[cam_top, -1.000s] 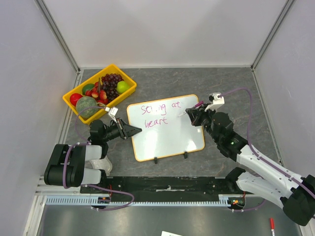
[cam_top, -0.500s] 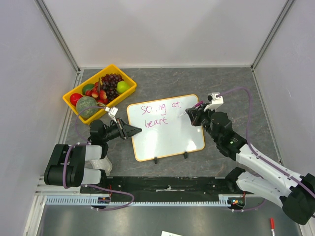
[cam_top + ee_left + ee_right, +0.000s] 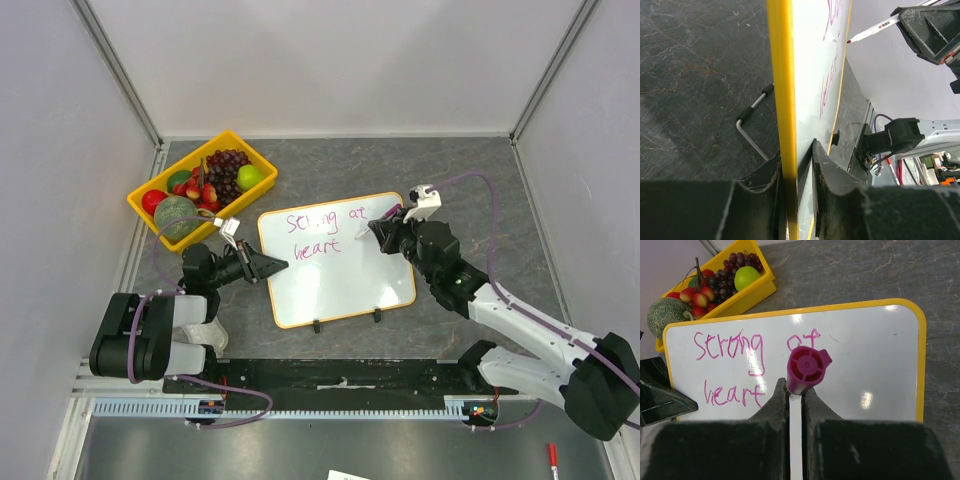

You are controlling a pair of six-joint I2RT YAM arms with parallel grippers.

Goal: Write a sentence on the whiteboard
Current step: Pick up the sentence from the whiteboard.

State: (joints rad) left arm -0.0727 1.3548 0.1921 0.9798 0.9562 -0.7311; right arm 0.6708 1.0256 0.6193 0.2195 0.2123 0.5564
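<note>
The whiteboard (image 3: 340,285), white in a thin orange-yellow frame, stands tilted on the dark table. The sentence (image 3: 325,230) is in magenta, in two lines: "Strong at" and "heart" (image 3: 730,347). My left gripper (image 3: 272,266) is shut on the board's left edge, one finger on each side of the yellow frame (image 3: 782,75). My right gripper (image 3: 383,228) is shut on a magenta-capped marker (image 3: 805,367). The marker's tip (image 3: 850,40) is near the board's surface, below "at" and right of "heart".
A yellow tray (image 3: 258,152) of fruit sits at the back left, close to the board's upper left corner. Two black clip feet (image 3: 316,325) hold the board's near edge. A bent wire stand (image 3: 752,107) lies behind the board. Grey walls enclose the table.
My right gripper has moved slightly left with the marker, over the white surface. The left gripper and the board have not moved, and the writing is unchanged.
</note>
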